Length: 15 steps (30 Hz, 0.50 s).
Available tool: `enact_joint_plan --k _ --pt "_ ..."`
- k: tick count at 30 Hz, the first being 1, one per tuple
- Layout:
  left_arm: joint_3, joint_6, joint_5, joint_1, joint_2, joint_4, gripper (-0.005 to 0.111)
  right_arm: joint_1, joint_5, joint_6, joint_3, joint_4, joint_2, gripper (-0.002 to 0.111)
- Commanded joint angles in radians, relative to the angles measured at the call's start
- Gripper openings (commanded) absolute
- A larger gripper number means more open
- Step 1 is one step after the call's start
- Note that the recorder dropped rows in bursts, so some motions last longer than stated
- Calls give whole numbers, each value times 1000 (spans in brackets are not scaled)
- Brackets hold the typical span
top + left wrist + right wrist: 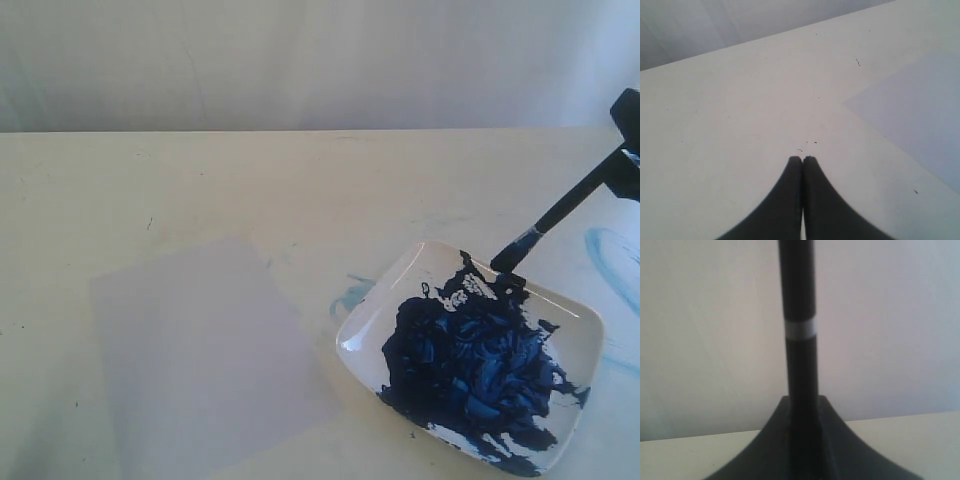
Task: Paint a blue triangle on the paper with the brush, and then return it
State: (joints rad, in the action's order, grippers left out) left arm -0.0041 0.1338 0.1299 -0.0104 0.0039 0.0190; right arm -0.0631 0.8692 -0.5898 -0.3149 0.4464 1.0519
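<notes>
Your right gripper (802,401) is clamped on the brush (800,360), with its two black fingers (772,435) pressed against opposite sides of the thin black handle. A white band (801,329) rings the handle farther out from the grip.

In the exterior view the brush (565,210) slants down from the right edge of the scene. Its darkened tip meets the far rim of the white dish (365,345), right at the edge of the dark-blue paint (470,360) that covers most of the dish.

Your left gripper (802,161) has its fingertips pressed together with nothing between them. It hangs over the bare table (740,100), near one corner of the paper (920,115).

The paper (200,350) lies flat on the table to the left of the dish, near it but not touching. Its pale grey-white surface is plain, with no painted outline on it yet. You can see light-blue smears (350,295) on the tabletop between the paper and the dish, and another beyond the dish at the right edge.
</notes>
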Motion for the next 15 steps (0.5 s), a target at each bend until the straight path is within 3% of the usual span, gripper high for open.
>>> enact_joint_plan --k 1,6,11,13,15 --pt "4 -3 -68 -2 -4 0 0 4 1 -1 -3 -2 -2 0" --pt "4 -3 -175 -2 -4 -2 0 4 1 -1 -3 -2 -2 0" --pt "4 -29 -574 -2 -4 -27 0 4 1 -1 -3 -2 -2 0" --pt "4 -29 -748 -2 -4 -121 0 4 1 -1 -3 -2 -2 0" --pt "-9 -17 -777 -2 17 -369 0 4 1 -1 -3 -2 -2 0"
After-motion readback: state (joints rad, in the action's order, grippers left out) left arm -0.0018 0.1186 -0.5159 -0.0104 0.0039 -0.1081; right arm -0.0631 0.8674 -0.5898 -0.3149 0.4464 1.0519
